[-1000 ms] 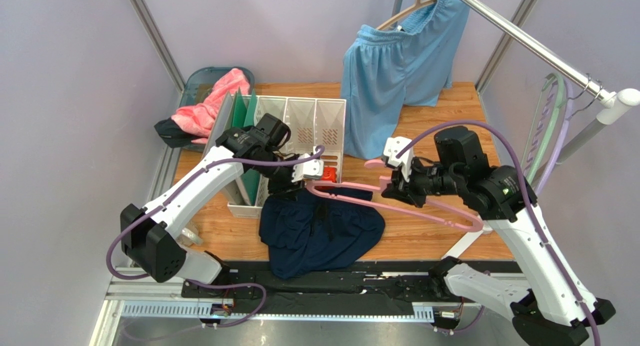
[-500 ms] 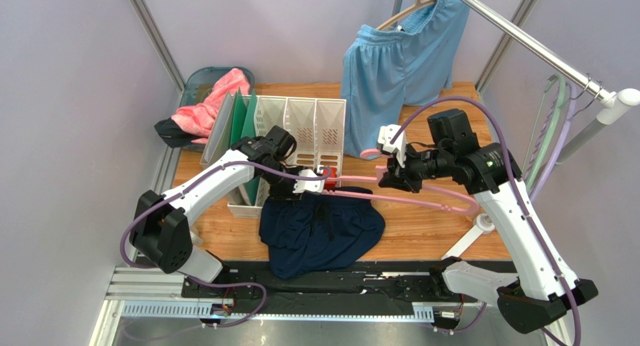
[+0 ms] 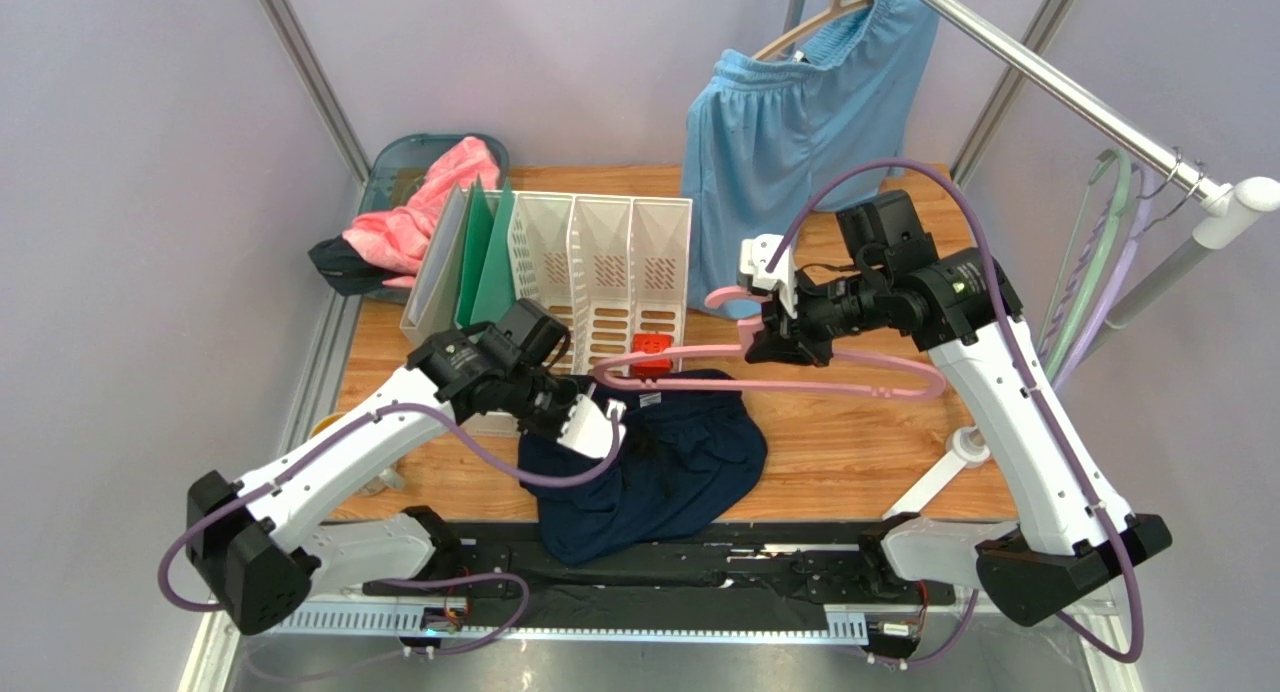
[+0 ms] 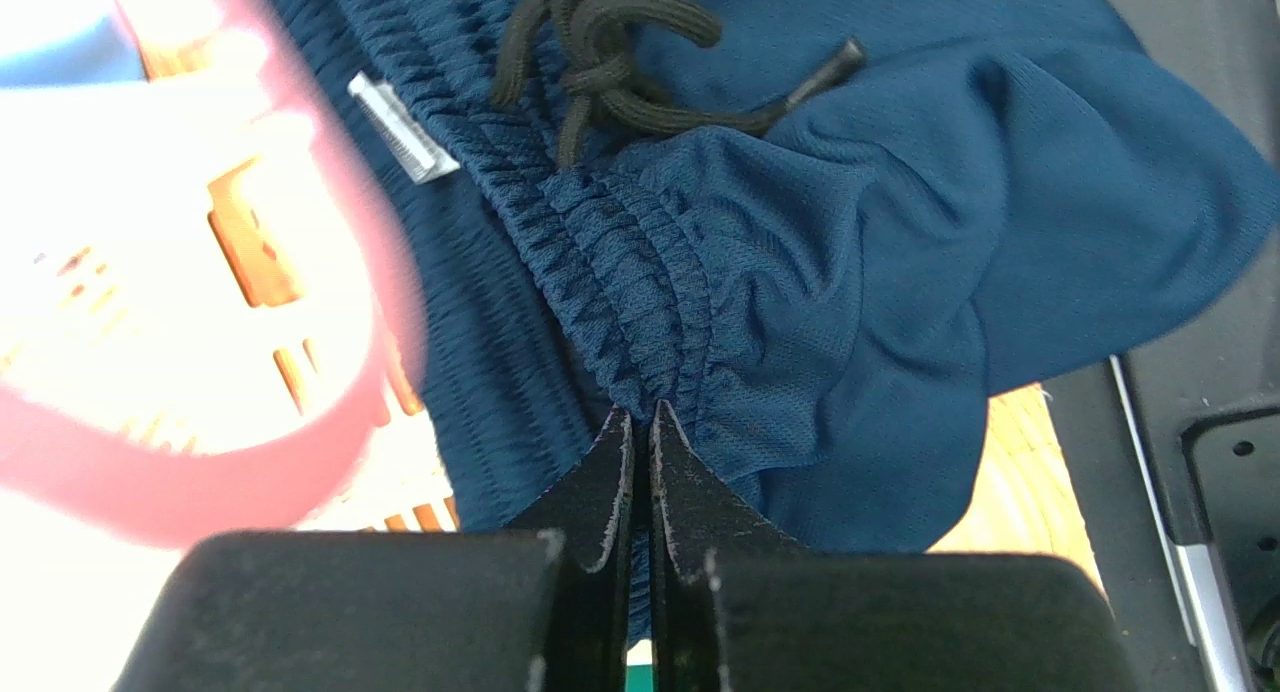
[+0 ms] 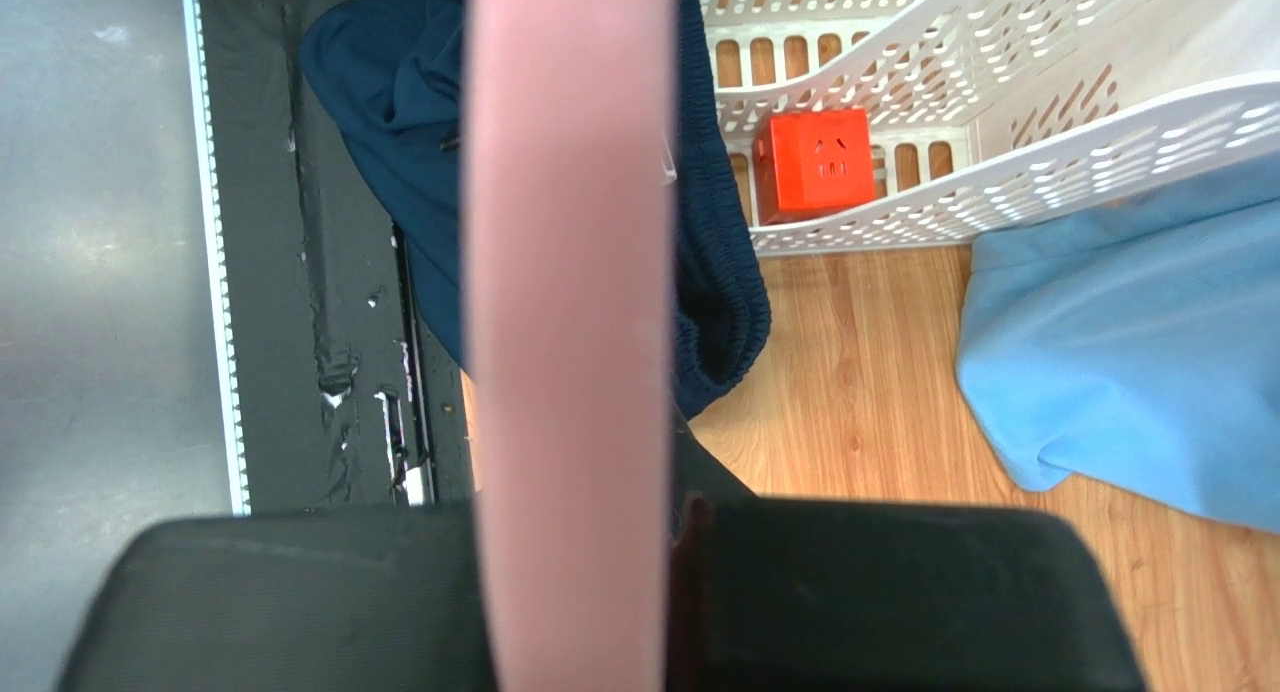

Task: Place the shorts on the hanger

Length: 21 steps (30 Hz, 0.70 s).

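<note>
Left gripper [image 4: 639, 422]: fingers pressed together on the elastic waistband of the shorts [image 3: 676, 460], with a fold of cloth pinched between them. Right gripper [image 3: 778, 329]: clamped on the hanger [image 5: 571, 272] close to its hook, the pink bar filling the gap between the fingers.

Location: the shorts lay bunched on the table [image 3: 849, 455] at its near edge, between the two arms, with drawstring [image 4: 631, 40] and label [image 4: 403, 125] showing. The left arm was the nearer and had hold of them.

Governing relation: the hanger was carried with its long axis running left to right across the table. Its free left end reached over the waistband, near the left gripper, and the shorts lay below and nearward of that end. In the inspector's judgement, the next move called for the waistband to be raised to meet that end.

Count: one navy shorts and one pink hanger, with both grippers occupied. Also noted were one light blue shorts [image 3: 796, 137] hung on the rail [image 3: 1052, 85], one white rack [image 3: 601, 257] and one red block [image 5: 812, 164].
</note>
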### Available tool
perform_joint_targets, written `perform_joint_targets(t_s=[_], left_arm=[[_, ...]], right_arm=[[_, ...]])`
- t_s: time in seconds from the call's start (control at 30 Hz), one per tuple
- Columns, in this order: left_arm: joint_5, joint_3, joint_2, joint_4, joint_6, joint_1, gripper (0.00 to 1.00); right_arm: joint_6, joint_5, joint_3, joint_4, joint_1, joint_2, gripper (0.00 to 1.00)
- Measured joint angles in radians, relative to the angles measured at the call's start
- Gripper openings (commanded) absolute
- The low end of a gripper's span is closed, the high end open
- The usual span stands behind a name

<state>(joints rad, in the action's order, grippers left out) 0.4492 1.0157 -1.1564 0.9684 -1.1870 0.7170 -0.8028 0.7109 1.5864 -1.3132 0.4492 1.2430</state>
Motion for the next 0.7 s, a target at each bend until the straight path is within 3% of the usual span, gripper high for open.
perform_joint_targets(t_s=[0.7], left_arm=[[-0.080, -0.043, 0.137, -0.003, -0.008, 0.148, 0.00]], right_arm=[[-0.087, 0.040, -0.019, -0.035, 0.087, 0.124, 0.00]])
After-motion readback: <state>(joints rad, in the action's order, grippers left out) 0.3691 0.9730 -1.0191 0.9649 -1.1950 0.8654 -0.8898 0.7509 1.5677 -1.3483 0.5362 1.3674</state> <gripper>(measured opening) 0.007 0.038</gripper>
